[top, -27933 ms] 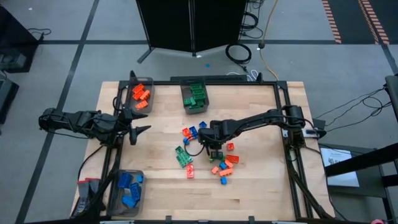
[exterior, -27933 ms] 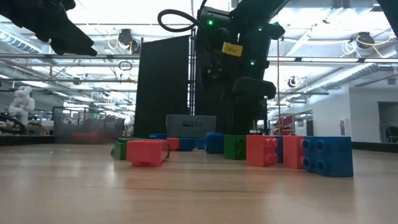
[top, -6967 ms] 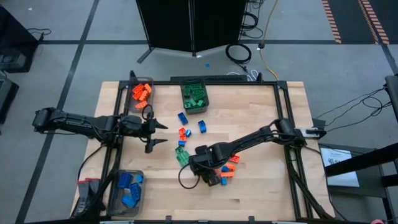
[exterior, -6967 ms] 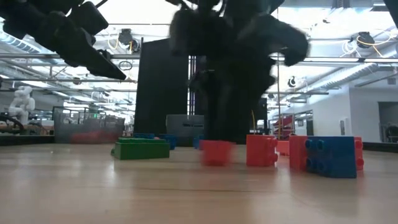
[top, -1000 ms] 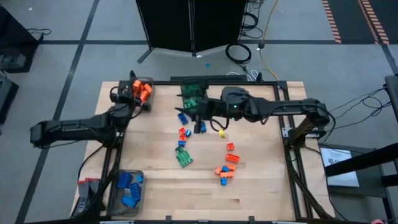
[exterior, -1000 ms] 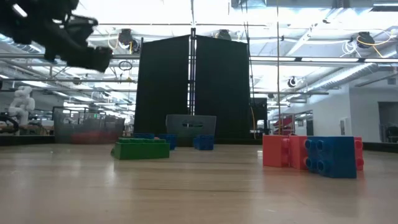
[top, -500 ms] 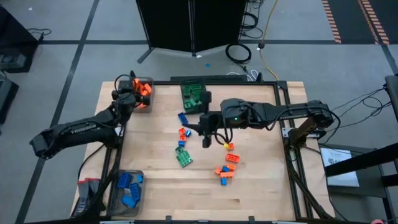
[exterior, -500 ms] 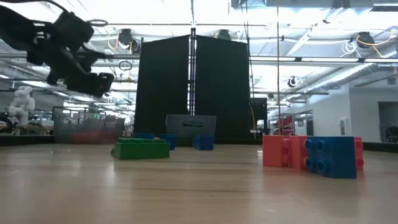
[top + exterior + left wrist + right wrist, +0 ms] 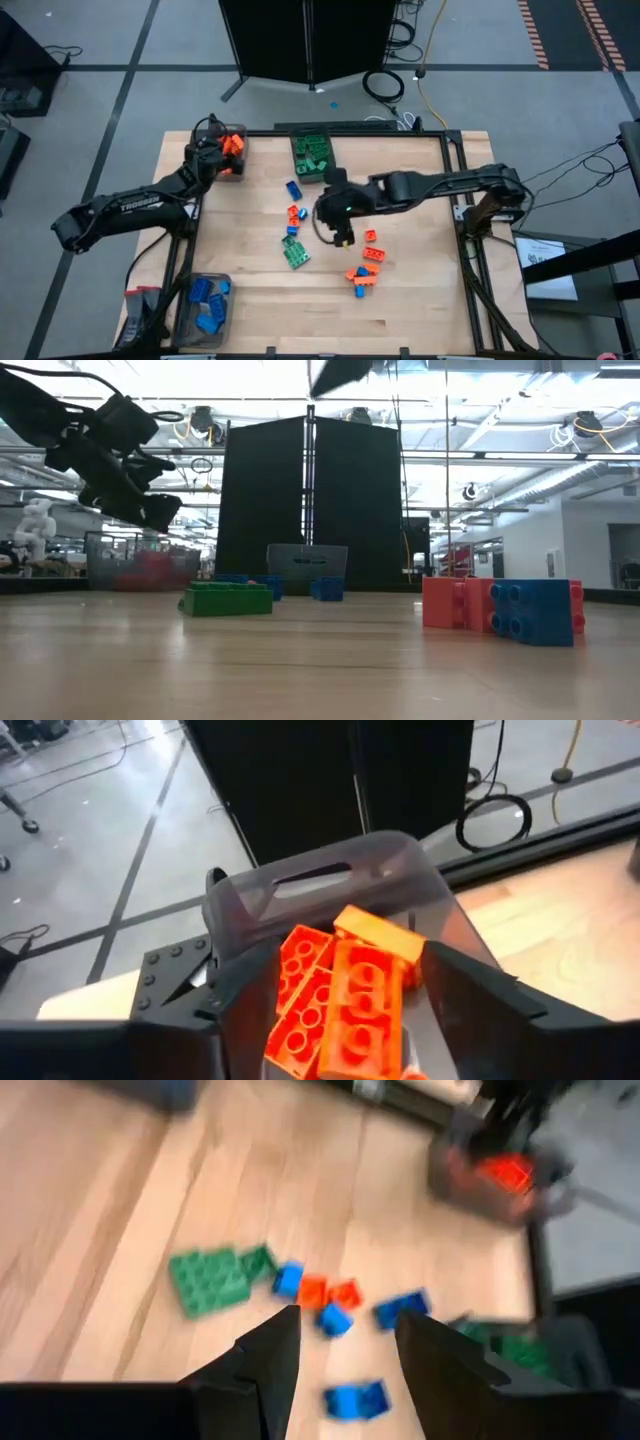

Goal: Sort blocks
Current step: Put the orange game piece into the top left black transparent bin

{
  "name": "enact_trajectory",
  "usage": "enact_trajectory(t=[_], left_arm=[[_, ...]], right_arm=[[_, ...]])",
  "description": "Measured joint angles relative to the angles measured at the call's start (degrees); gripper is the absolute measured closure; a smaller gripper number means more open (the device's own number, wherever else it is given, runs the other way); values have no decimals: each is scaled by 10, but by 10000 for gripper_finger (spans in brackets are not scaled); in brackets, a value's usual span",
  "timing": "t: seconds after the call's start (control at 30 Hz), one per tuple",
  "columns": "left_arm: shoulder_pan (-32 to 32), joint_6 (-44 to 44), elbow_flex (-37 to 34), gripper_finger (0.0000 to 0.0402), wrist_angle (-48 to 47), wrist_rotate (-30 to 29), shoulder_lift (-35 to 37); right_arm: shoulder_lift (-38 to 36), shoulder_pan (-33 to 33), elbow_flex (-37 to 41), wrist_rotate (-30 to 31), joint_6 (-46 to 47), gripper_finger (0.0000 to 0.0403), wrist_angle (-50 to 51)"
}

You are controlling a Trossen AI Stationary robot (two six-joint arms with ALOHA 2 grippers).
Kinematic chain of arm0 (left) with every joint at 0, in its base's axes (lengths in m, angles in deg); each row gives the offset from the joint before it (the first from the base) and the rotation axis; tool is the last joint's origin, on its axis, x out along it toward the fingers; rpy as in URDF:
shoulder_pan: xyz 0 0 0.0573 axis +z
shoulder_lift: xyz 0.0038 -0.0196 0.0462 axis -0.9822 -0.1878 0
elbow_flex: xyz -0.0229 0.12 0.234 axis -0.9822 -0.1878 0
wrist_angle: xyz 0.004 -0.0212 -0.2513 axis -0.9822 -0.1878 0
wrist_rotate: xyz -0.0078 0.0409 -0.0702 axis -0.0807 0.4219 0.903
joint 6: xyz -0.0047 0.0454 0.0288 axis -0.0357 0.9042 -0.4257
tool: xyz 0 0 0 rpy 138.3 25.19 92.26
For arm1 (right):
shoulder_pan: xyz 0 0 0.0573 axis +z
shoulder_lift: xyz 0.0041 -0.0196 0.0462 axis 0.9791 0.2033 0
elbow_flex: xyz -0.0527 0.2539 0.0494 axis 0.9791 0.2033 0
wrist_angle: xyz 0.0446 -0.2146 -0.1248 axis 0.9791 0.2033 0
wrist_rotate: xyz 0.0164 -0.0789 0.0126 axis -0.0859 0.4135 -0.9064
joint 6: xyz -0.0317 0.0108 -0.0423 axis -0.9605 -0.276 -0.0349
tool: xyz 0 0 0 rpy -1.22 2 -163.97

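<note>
A wooden table (image 9: 420, 300) seen from overhead, framed by a dark rail, with two dark robot arms reaching in from either side. Three dark translucent bins sit along its edges: one at the far left corner holding orange bricks (image 9: 229, 152), one at the far middle holding green bricks (image 9: 312, 153), and one at the near left corner holding blue bricks (image 9: 205, 305) — so each colour evidently has its own bin.

The left gripper (image 9: 330, 990) hangs directly over the orange bin. Its fingers stand apart with nothing between them, and orange bricks (image 9: 345, 995) lie piled in the bin just below, which suits a drop-off there.

The right gripper (image 9: 335, 1350) hovers above the middle of the table, fingers parted and empty, over the loose blocks; it is probably lining up a next pick.

Unsorted blocks remain on the wood: a blue brick (image 9: 294, 189), small orange and blue pieces, a green plate (image 9: 295, 253), and an orange and blue cluster (image 9: 365, 268) nearer the front.

Half a second earlier the right gripper sat slightly farther from the front edge, and seven seconds earlier the left arm was out over the table — not at the bin.
</note>
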Motion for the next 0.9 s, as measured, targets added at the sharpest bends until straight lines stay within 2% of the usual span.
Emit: enact_trajectory(t=[0.1,0.33,0.53,0.73,0.9], left_arm=[[0,-5,0,143,-19,28,2],[-15,-5,0,141,-29,193,15],[-39,-20,0,140,-29,262,38],[-63,-55,1,140,-26,332,74],[-78,-63,1,140,-27,372,99]], right_arm=[[32,1,0,-27,21,243,38],[120,8,1,-89,122,243,213],[163,8,1,-15,156,243,347],[138,-26,53,-19,265,242,335],[76,-37,133,-48,331,222,297]])
